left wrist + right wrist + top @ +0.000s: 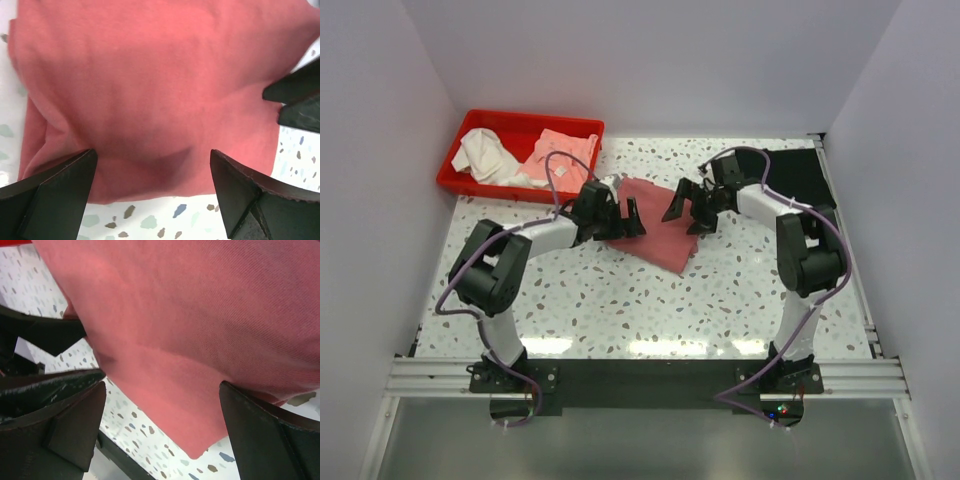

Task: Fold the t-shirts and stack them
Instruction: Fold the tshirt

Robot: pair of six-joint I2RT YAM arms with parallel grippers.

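Observation:
The dusty rose-red t-shirt (658,228) lies folded into a small flat rectangle at the table's middle; it fills the left wrist view (160,80) and the right wrist view (210,315). The black t-shirt (800,172) lies flat at the back right corner. My left gripper (625,218) is open at the red shirt's left edge, jaws wide apart with nothing between them. My right gripper (688,208) is open at the shirt's right edge, empty. The two grippers face each other across the shirt.
A red bin (470,125) at the back left holds a white cloth (485,155) and a pink cloth (560,152). White walls enclose the speckled table (620,300) on three sides. An aluminium rail (640,375) runs along the near edge.

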